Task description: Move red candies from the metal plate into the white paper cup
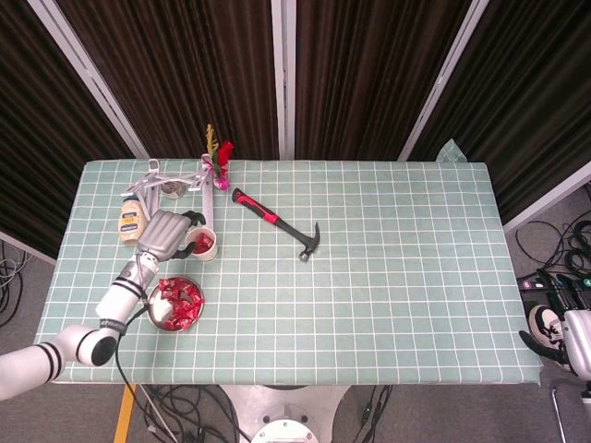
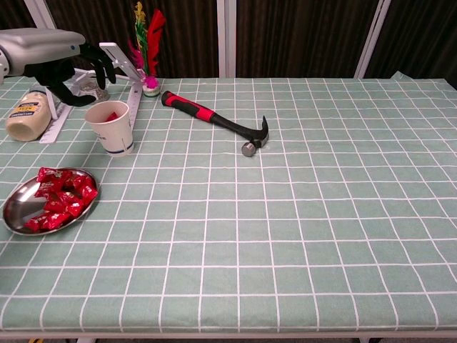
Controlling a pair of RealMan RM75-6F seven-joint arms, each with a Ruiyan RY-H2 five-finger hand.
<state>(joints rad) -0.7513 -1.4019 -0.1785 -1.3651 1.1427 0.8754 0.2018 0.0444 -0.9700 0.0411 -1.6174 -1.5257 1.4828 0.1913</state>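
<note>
**Left hand empty above the cup, a red candy inside**

The left hand (image 2: 68,61) hovers just behind and to the left of the white paper cup (image 2: 111,127), near the worktop's (image 2: 300,214) far-left corner. Its dark fingers (image 2: 100,61) are spread apart and curled downward, and nothing sits between them. From the head view the silver back of the hand (image 1: 159,234) faces up, the forearm running back toward the near-left corner and passing just left of the metal plate (image 1: 157,318).

Inside the cup, a red candy (image 2: 111,116) sits below the rim. The metal plate (image 2: 16,207) lies near the left edge, in front of the cup and apart from it, with a heap of red candies (image 2: 61,199) piled on its right half.

Behind the hand, a mayonnaise bottle (image 2: 28,113) lies on its side, just inside the chest view's left edge. The hand hides part of the white frame (image 2: 121,63) beyond it. A red-handled hammer (image 2: 218,123) lies toward the middle of the worktop.

The right hand (image 1: 565,334) is just visible off the near-right corner, cropped by the head view's edge; whether its fingers are apart or together, I cannot tell.
</note>
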